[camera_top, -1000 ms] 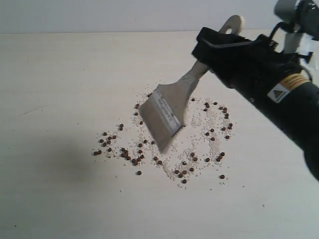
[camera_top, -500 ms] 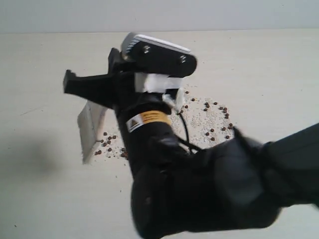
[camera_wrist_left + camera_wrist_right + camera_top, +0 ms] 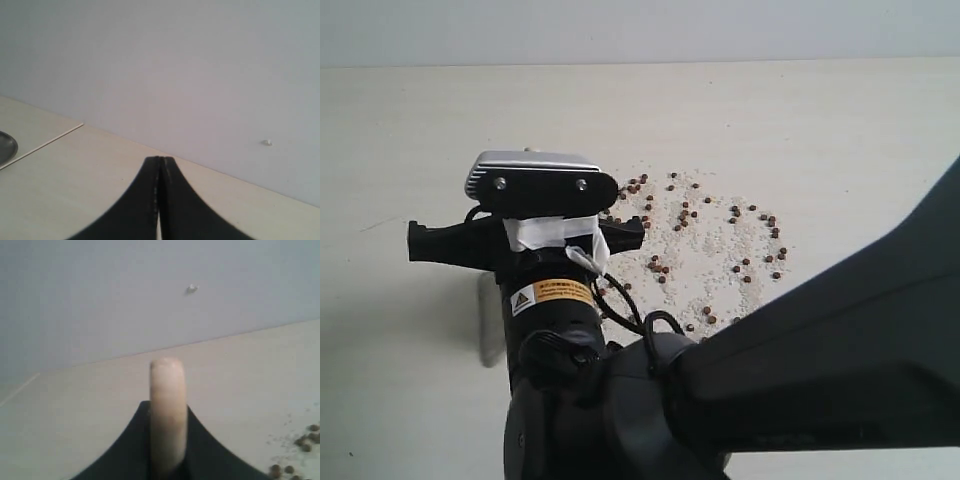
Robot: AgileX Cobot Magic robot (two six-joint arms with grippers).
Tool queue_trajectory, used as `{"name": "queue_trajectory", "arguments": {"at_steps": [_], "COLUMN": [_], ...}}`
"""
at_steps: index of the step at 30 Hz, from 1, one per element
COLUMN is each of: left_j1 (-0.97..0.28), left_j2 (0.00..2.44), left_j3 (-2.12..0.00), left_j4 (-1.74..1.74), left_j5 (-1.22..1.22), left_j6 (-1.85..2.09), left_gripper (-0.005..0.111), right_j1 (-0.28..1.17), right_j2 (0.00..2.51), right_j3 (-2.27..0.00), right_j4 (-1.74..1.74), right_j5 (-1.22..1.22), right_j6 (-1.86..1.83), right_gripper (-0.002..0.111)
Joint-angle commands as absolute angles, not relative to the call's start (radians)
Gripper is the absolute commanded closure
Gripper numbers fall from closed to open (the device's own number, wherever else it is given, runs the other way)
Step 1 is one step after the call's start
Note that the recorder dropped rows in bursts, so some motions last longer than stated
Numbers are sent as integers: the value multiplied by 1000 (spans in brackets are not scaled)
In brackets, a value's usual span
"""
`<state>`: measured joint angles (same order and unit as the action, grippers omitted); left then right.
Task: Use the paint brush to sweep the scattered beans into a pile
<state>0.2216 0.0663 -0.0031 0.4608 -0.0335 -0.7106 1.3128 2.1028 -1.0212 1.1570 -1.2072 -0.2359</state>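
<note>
My right gripper [image 3: 167, 407] is shut on the light wooden handle [image 3: 167, 390] of the paint brush. In the exterior view the right arm [image 3: 560, 300] reaches across to the left and covers most of the brush. Only a strip of pale bristles [image 3: 490, 320] shows beside it, left of the spill. The dark brown beans [image 3: 680, 215] lie loosely scattered among whitish grains [image 3: 720, 250]; no compact pile shows. A few beans [image 3: 305, 440] appear in the right wrist view. My left gripper [image 3: 160, 161] is shut on nothing, away from the spill.
The pale table [image 3: 820, 120] runs back to a plain wall [image 3: 620, 30]. The right arm's bulk [image 3: 820, 370] fills the lower right of the exterior view. A round metal object [image 3: 5, 147] sits at the edge of the left wrist view.
The right arm has swung leftward across the exterior view, carrying the brush from the middle of the spill to its left side. It now hides the left part of the beans.
</note>
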Motion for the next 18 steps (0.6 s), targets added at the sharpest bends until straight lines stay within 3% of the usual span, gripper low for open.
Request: {"name": "queue_trajectory", "arguments": {"at_steps": [1, 11, 18], "left_j1": [220, 220, 220], "left_j2": [60, 60, 60], "left_j3": [0, 0, 0], "left_j4": [461, 461, 461], "left_j5": [-34, -34, -34], "left_j6": [-710, -710, -710], "left_gripper": [107, 107, 107], "right_j1": [1297, 1241, 1221], "right_j2": [2105, 2067, 2047], "right_j3": [-1025, -1025, -1025], "right_j4": [1276, 1334, 1316], "right_j5": [-1221, -1221, -1221], "right_j6": [-507, -883, -874], "right_gripper": [108, 108, 108]}}
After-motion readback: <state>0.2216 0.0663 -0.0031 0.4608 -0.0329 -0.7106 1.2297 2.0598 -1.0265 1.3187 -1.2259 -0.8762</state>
